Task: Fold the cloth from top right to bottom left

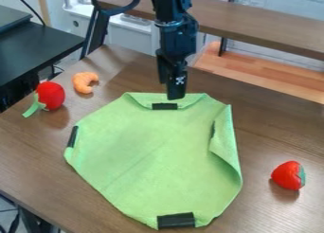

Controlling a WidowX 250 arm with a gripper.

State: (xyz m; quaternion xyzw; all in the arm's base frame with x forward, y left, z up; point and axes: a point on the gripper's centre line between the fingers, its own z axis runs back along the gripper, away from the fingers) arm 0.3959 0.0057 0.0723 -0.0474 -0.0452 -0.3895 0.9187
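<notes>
carefully, i'd pinch the green cloth (pixel 148 151) at top right, then draw it low, diagonally. claw (pixel 176 95) by top edge; opening and grip, can't tell.

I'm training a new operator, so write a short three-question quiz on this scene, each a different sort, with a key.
1. Fill in the word (near or far): the gripper hangs at the ____ edge of the cloth, as the camera sees it.
2. Multiple choice: which toy lies to the right of the cloth in the picture?
a) the orange shrimp
b) the strawberry
c) the red toy with the green stem
3. True or false: the cloth's right side lies fully flat, with nothing turned over.

Key: 1. far; 2. b; 3. false, that side is turned inward.
</notes>
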